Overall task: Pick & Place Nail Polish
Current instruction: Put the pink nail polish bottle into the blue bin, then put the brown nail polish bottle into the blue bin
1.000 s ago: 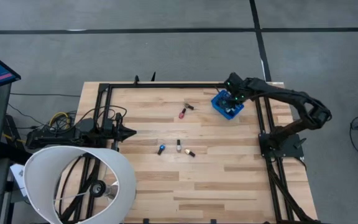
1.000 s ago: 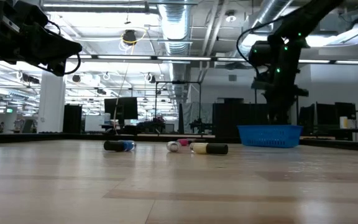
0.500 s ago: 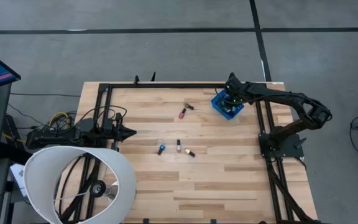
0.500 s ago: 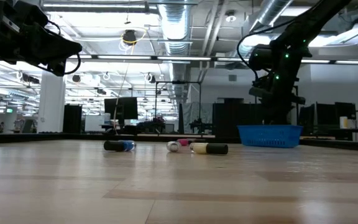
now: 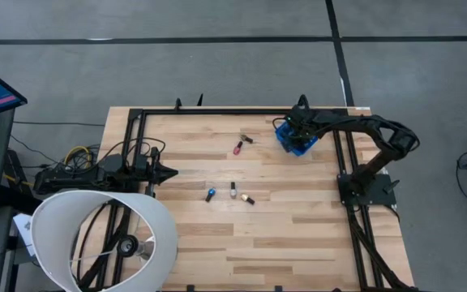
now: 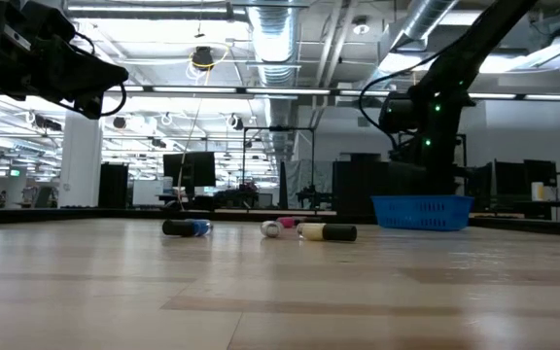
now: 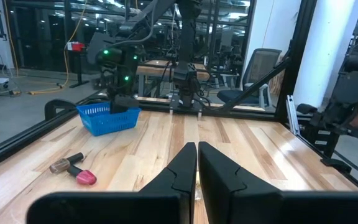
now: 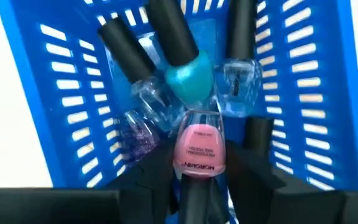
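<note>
My right gripper (image 8: 199, 183) reaches down into the blue bin (image 5: 284, 143) at the table's far right, shut on a pink nail polish bottle (image 8: 197, 149). Under it in the bin lie a teal bottle (image 8: 190, 79), clear ones (image 8: 238, 87) and a glittery purple one (image 8: 137, 134). More nail polish lies on its side on the wood: a pink bottle (image 5: 237, 148), a dark one (image 5: 248, 139), a blue one (image 5: 210, 195) and two others (image 5: 233, 191) (image 5: 248, 199). My left gripper (image 7: 197, 146) waits shut at the table's left side, pointing level. My right gripper pinches the pink bottle's black cap (image 8: 199, 198) between its two fingers, which point steeply down from above. The bottle hangs with its pink body lowest, inside the bin's walls, just above the bottles lying there. Whether it touches them I cannot tell.
A black frame rail (image 5: 217, 112) runs round the table's far, left and right sides. A white lampshade-like thing (image 5: 104, 239) stands at the near left corner. Bare wood (image 5: 282, 235) lies toward the near edge.
My right gripper has sunk with the pink bottle from above the bin down between its walls, drifting a little toward the table's left. The bottle has stayed in the hold, body downward.
</note>
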Robot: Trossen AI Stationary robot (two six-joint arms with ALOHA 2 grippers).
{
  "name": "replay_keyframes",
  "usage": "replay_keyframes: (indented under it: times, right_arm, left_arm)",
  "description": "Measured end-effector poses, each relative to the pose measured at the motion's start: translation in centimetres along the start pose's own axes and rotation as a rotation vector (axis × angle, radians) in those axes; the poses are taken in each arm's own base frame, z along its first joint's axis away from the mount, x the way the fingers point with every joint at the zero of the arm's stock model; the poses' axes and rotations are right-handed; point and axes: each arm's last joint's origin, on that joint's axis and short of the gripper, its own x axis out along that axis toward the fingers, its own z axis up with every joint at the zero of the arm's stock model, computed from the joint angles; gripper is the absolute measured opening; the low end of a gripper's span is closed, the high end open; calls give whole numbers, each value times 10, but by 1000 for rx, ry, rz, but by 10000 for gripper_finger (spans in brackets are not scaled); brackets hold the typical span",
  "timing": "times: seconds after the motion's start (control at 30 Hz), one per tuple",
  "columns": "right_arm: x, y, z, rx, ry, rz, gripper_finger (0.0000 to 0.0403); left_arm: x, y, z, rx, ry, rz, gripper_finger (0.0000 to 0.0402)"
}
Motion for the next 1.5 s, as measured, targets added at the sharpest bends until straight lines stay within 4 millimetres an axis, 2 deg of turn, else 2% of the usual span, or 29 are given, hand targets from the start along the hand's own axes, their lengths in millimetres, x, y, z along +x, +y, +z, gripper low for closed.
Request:
replay_keyframes:
  times: [0.2, 0.43, 0.63, 0.8, 0.9, 1.0, 1.2, 1.33, 1.5]
  right_arm:
    - [-2, -1, -3, -20, 7, 3, 139]
    - [-16, -6, -4, -7, -16, 11, 193]
    - [-58, -3, 15, -20, -155, 60, 230]
    - [-100, 14, 40, -122, -314, 142, 234]
    - [-110, 30, 56, -211, -350, 183, 230]
    - [-104, 47, 72, -295, -325, 222, 224]
    - [-72, 82, 103, -435, -179, 263, 222]
    - [-54, 106, 117, -527, -96, 256, 224]
    - [-37, 127, 126, -632, -18, 248, 225]
  left_arm:
    - [0, 0, 0, 0, 0, 0, 11]
    - [0, 0, 0, 0, 0, 0, 11]
    - [0, 0, 0, 0, 0, 0, 11]
    - [0, 0, 0, 0, 0, 1, 11]
    - [0, 0, 0, 0, 0, 1, 11]
    - [0, 0, 0, 0, 0, 0, 11]
    - [0, 0, 0, 0, 0, 0, 11]
    - [0, 0, 0, 0, 0, 0, 11]
    - [0, 0, 0, 0, 0, 0, 11]
